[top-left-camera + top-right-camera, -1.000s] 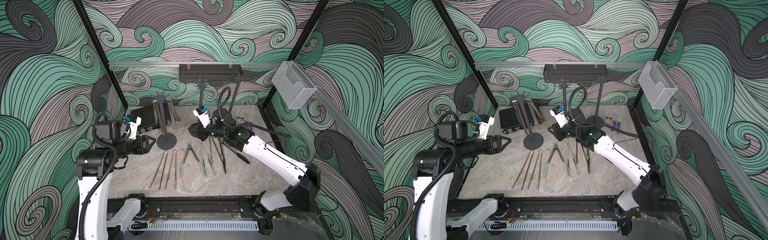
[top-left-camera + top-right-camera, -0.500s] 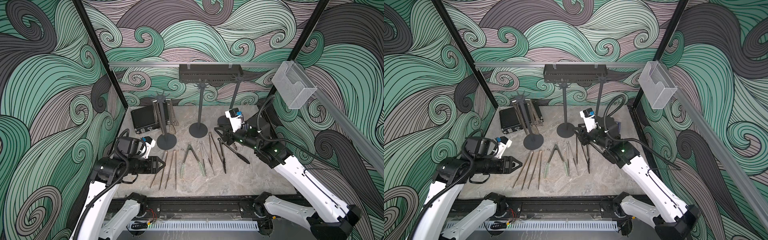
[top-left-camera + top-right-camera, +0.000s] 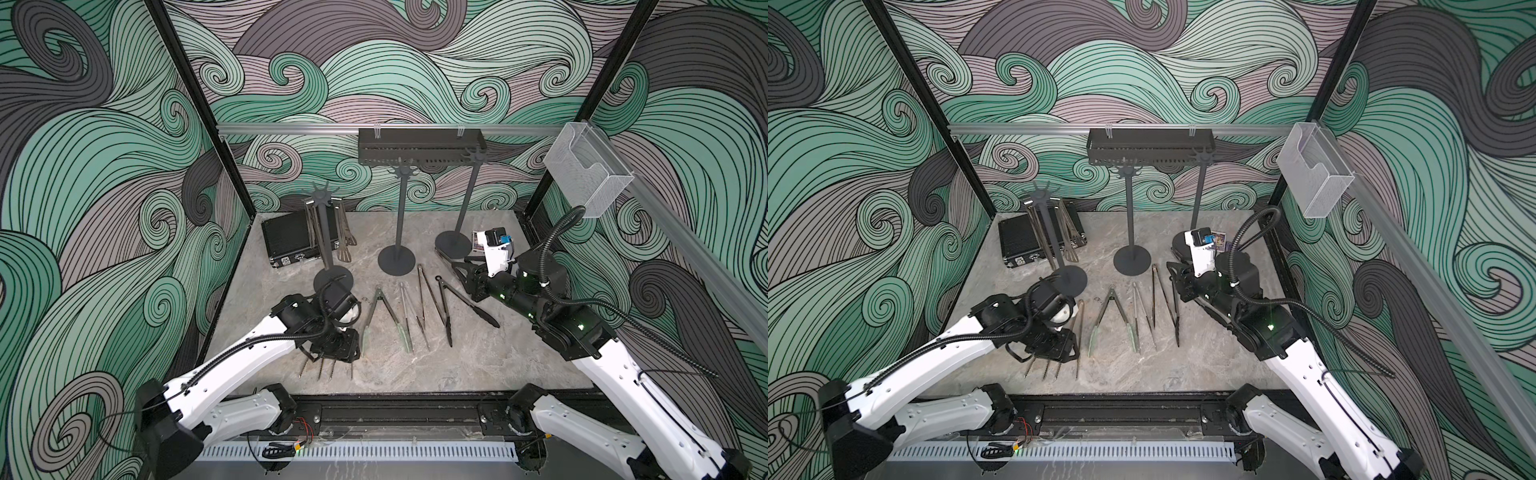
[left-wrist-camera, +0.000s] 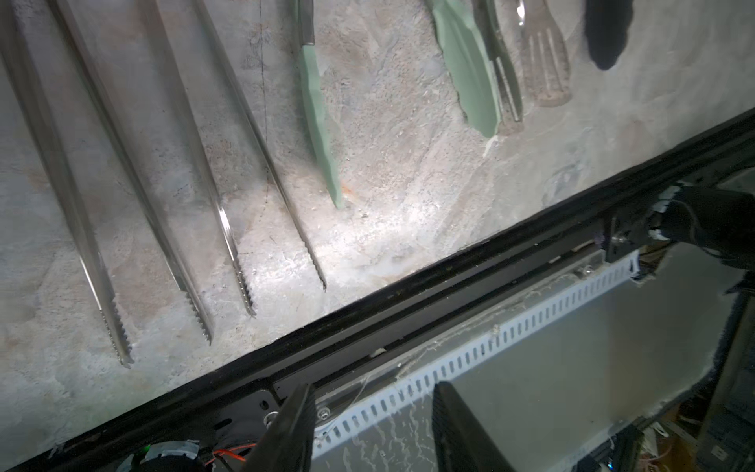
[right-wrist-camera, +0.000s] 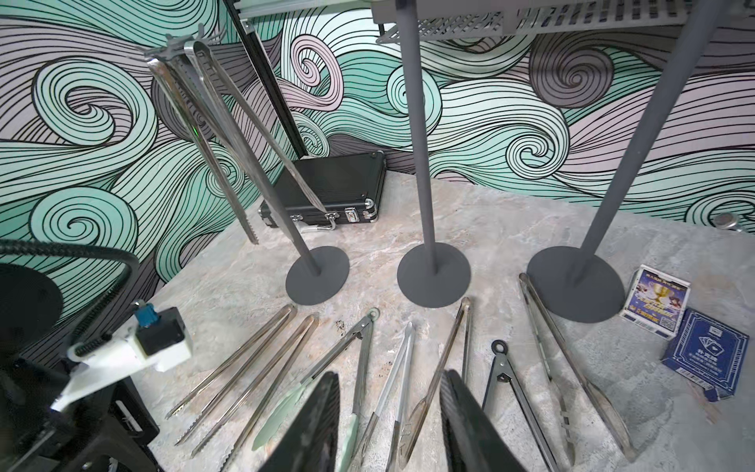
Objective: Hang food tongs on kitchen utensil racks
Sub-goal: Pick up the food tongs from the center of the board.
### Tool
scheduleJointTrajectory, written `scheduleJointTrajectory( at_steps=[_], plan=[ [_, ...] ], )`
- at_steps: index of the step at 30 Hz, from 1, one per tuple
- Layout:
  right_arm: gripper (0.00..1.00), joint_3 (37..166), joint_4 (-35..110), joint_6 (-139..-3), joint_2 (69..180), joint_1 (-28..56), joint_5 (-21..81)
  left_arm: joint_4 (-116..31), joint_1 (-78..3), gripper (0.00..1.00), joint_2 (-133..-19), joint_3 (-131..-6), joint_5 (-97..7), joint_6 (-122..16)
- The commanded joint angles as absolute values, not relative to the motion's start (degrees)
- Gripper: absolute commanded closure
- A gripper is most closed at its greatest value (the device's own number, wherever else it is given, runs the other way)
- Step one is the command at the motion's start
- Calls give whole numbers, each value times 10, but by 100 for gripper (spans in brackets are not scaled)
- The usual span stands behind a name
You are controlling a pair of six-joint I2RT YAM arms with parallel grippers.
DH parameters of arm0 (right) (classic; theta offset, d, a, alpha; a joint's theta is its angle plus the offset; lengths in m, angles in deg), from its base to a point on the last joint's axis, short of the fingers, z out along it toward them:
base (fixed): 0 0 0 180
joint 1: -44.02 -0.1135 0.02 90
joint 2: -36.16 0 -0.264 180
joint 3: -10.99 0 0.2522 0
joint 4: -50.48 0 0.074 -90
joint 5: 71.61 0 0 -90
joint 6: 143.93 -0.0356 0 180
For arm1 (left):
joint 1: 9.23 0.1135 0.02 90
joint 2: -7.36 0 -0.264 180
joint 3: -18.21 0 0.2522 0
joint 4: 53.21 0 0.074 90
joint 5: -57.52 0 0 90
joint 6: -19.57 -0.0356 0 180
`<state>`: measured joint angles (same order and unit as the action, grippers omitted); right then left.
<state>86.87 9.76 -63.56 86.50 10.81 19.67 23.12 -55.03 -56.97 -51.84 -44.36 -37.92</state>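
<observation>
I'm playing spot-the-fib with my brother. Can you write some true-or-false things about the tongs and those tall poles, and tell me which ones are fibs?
1. Tongs already hang on the rack beside the black case. True.
2. The middle rack holds tongs too. False: its prongs are bare.
3. The right gripper is squeezing the black-tipped tongs. False: it is open and empty, and those tongs lie on the table.
4. The green-tipped tongs lie on the table. True.

Print on the card boxes (image 5: 704, 355) is illegible.
</observation>
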Motion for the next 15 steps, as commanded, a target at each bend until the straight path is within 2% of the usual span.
scheduleJointTrajectory(
  at_steps=[1,8,15],
  plan=[
    [57,859,81,-643,855,111,169,168,-572,52,-592,-523,-393,-336],
    [56,846,61,-654,838,119,151,67,-580,52,-682,-528,-356,-338],
    [52,828,43,-668,823,134,140,13,-589,52,-793,-596,-371,-344]
  ],
)
